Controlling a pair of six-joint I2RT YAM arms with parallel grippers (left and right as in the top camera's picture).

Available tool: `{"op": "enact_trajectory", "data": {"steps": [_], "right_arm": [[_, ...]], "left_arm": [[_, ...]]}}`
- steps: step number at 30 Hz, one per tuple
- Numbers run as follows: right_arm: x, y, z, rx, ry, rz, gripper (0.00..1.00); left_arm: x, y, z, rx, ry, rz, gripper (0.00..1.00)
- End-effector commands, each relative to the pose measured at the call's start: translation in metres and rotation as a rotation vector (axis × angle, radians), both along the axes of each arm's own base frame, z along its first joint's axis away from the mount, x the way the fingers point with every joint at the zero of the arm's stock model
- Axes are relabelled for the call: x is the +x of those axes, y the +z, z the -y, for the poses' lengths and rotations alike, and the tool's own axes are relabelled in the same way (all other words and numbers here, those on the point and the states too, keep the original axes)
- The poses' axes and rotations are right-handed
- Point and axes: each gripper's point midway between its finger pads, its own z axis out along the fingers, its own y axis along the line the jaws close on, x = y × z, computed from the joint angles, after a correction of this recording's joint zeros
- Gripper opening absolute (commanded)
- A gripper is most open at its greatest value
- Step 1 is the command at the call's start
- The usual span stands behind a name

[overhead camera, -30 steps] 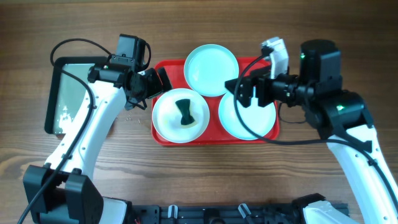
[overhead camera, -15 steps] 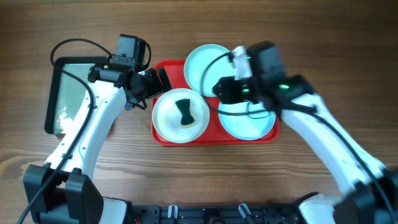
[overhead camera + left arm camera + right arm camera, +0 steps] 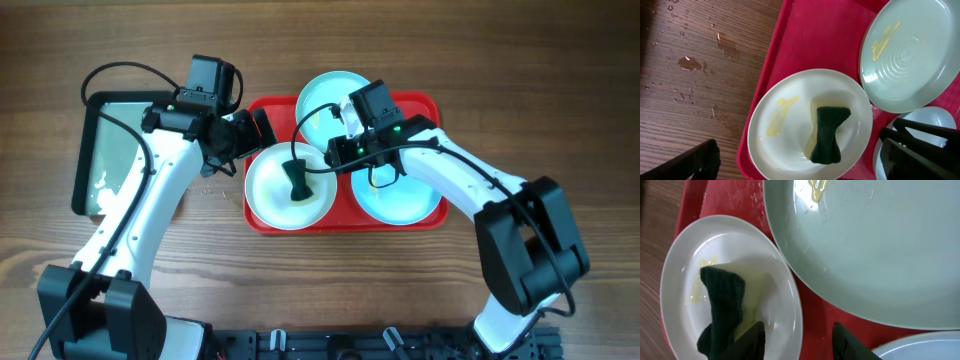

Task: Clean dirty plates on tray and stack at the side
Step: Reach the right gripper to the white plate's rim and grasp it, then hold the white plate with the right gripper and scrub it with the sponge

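The large red rectangular plastic tray [image 3: 425, 103] lies mid-table on the brown wooden table [image 3: 560, 60] and carries all three plates. The round whiter plastic plate [image 3: 268, 195] sits at the tray's 8 o'clock. One pale aqua-blue round plate [image 3: 320, 100] is at 12 o'clock and the other pale aqua-blue plate [image 3: 405, 200] at 4 o'clock. A dark green sponge [image 3: 297, 181], pinched at its waist, lies on the whiter plate's middle with its pale yellow foam layer underneath. Thin yellow smears [image 3: 780, 115] mark that plate, and there is another on the 12 o'clock plate.

The right jaws are spread and pinch nothing. They hang over the whiter plate's rim at its 2 o'clock, in the gap where the three plates come closest. In the right wrist view one black finger [image 3: 756, 342] stands over the whiter plate's inner edge, just beside the sponge. The other finger stands over bare red tray. The plate's rim runs between them, and whether either finger touches it I cannot tell.

The left jaws are also spread and pinch nothing. They sit at the tray's 10 o'clock edge, near the whiter plate's 11 o'clock rim but apart from it. Water drops [image 3: 690, 63] lie on the table beside the tray. A black-rimmed rectangular pan [image 3: 85, 150] rests well apart at 9 o'clock.
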Motion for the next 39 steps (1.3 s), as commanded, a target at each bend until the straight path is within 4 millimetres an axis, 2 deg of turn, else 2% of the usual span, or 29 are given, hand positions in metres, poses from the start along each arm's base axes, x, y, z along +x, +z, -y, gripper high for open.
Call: {"op": "enact_trajectory", "data": {"steps": [1, 4, 10, 14, 16, 17, 18, 21, 25, 26, 28, 34, 35, 39], "right_arm": [[0.002, -0.015, -0.004, -0.002, 0.014, -0.021, 0.43], [-0.001, -0.026, -0.003, -0.016, 0.015, -0.048, 0.35], [-0.006, -0.033, -0.005, -0.027, 0.025, -0.066, 0.34], [-0.008, -0.036, -0.004, -0.032, 0.023, -0.079, 0.31], [-0.012, -0.044, -0.002, -0.044, 0.02, -0.103, 0.29], [-0.013, -0.047, -0.001, -0.053, 0.019, -0.11, 0.2], [-0.014, -0.048, -0.001, -0.055, 0.018, -0.115, 0.15], [-0.015, -0.048, -0.001, -0.057, 0.02, -0.12, 0.09], [-0.015, -0.048, -0.002, -0.051, 0.003, -0.125, 0.05], [-0.014, -0.048, -0.002, -0.05, 0.003, -0.122, 0.05], [-0.013, -0.047, -0.003, -0.048, 0.003, -0.119, 0.05], [-0.011, -0.047, -0.004, -0.042, 0.002, -0.111, 0.07], [-0.011, -0.047, -0.004, -0.042, 0.002, -0.11, 0.07], [-0.011, -0.047, -0.004, -0.042, 0.003, -0.11, 0.07]], "left_arm": [[0.001, -0.004, -0.002, 0.013, 0.0, -0.009, 1.0], [0.001, -0.004, -0.002, 0.013, 0.0, -0.009, 1.0], [0.0, -0.005, -0.002, 0.012, 0.0, -0.012, 1.0], [-0.006, -0.011, 0.003, -0.019, -0.012, -0.038, 1.0], [-0.01, -0.015, 0.003, -0.02, -0.013, -0.052, 1.0], [-0.011, -0.019, 0.005, -0.027, -0.016, -0.057, 1.0], [-0.013, -0.022, 0.008, -0.048, -0.023, -0.062, 1.0], [-0.016, -0.031, 0.026, -0.128, -0.061, -0.061, 0.98], [-0.021, -0.047, 0.045, -0.173, -0.109, -0.048, 0.82], [-0.029, -0.06, 0.055, -0.184, -0.107, -0.057, 0.67], [-0.032, -0.067, 0.061, -0.193, -0.104, -0.056, 0.57], [-0.029, -0.078, 0.083, -0.215, -0.152, 0.003, 0.46], [-0.029, -0.081, 0.087, -0.214, -0.163, 0.004, 0.4], [-0.029, -0.098, 0.093, -0.209, -0.16, -0.027, 0.39]]}}
